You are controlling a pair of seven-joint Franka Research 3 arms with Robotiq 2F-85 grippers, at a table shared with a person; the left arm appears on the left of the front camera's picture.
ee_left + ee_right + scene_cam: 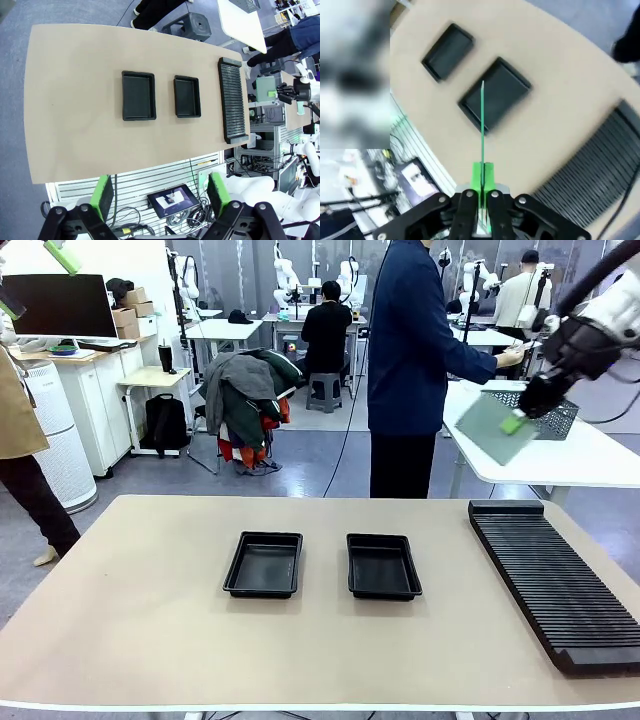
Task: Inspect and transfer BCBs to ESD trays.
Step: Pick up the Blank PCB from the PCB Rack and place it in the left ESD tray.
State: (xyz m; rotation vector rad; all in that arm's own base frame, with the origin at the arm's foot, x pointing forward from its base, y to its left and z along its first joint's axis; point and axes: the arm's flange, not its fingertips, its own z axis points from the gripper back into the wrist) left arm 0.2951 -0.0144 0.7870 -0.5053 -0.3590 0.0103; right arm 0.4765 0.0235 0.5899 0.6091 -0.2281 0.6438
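Observation:
Two empty black ESD trays (263,565) (383,566) lie side by side at mid-table. My right gripper (518,421) hangs high over the far right, shut on the edge of a green BCB (490,430). The right wrist view has this BCB (482,120) edge-on between the fingers (482,176), above the trays (495,95) (447,51). My left gripper (35,280) is raised at the top left, open and empty. Its wrist view looks straight down past the green pads (104,195) onto the trays (138,95) (187,96) and the distant BCB (266,93).
A long black ribbed rack (555,580) runs along the table's right side. A person in a dark blue top (410,360) stands beyond the far edge, reaching toward another white table (560,455). Bare tabletop (140,600) surrounds the trays.

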